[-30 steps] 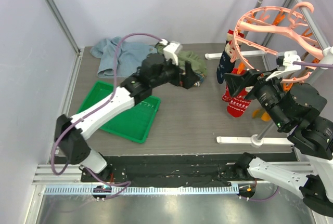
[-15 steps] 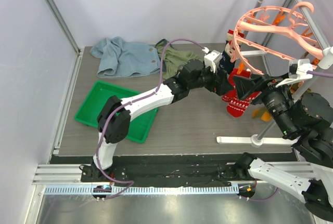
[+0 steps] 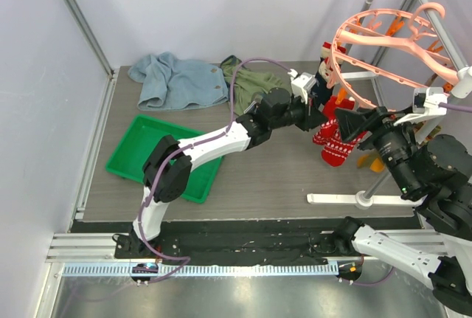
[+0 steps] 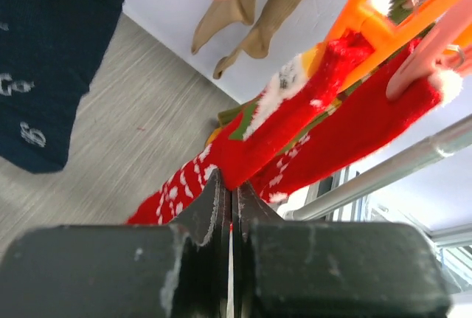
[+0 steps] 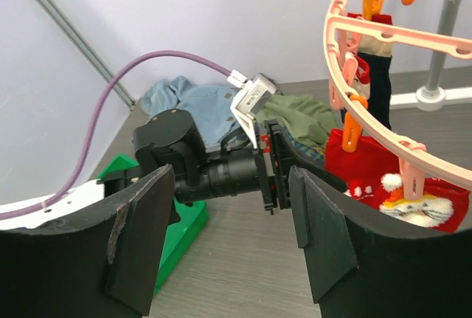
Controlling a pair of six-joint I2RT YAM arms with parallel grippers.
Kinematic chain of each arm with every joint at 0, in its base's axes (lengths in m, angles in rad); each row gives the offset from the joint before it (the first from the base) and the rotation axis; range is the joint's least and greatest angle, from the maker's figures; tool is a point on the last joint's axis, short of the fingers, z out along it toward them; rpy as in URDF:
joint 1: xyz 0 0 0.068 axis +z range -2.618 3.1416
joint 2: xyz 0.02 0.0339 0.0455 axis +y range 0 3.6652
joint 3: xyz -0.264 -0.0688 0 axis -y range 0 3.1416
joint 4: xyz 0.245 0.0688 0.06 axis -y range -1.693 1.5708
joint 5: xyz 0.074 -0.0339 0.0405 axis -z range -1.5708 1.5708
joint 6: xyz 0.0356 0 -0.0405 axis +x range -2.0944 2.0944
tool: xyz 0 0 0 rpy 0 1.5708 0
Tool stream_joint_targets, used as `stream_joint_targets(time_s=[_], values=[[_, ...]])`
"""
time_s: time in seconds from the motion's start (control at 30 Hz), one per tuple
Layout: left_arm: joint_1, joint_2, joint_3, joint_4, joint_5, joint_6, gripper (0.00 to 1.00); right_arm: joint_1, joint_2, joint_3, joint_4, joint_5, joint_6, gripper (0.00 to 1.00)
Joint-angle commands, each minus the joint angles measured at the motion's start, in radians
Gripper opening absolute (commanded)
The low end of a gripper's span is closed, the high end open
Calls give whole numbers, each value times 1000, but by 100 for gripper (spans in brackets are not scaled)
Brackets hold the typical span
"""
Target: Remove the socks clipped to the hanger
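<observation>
My left gripper [image 4: 230, 189] is clenched, its tips touching the nearer of two red socks [image 4: 295, 111], which rise toward 1 o'clock. Whether cloth is pinched I cannot tell. One navy sock [image 4: 51, 60] hangs at 10 o'clock and two tan socks [image 4: 251, 15] at 12. My right gripper [image 5: 230, 185] gapes beneath the pink hanger [image 5: 383, 30]. The table [image 4: 133, 111] is grey wood-grain and the walls [image 3: 221, 8] are pale.

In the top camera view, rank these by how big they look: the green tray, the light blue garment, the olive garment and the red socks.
Green tray
Light blue garment
Olive garment and red socks look alike. The garment is partly hidden, and the socks hang nearer the camera.
</observation>
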Motion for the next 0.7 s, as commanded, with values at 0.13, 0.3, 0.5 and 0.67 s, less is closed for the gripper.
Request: stream_joint_targets(time_s=[0.13, 0.3, 0.5, 0.67], values=[[-78, -228, -177, 65, -191, 107, 0, 1, 117, 70, -103, 218, 87, 70], [-137, -289, -257, 83, -337, 139, 0, 1, 190, 124, -166, 318, 165, 66], [-223, -326, -323, 152, -494, 219, 0, 1, 258, 161, -200, 441, 210, 62], [-300, -326, -347, 217, -649, 314, 0, 2, 315, 176, -225, 545, 250, 60]])
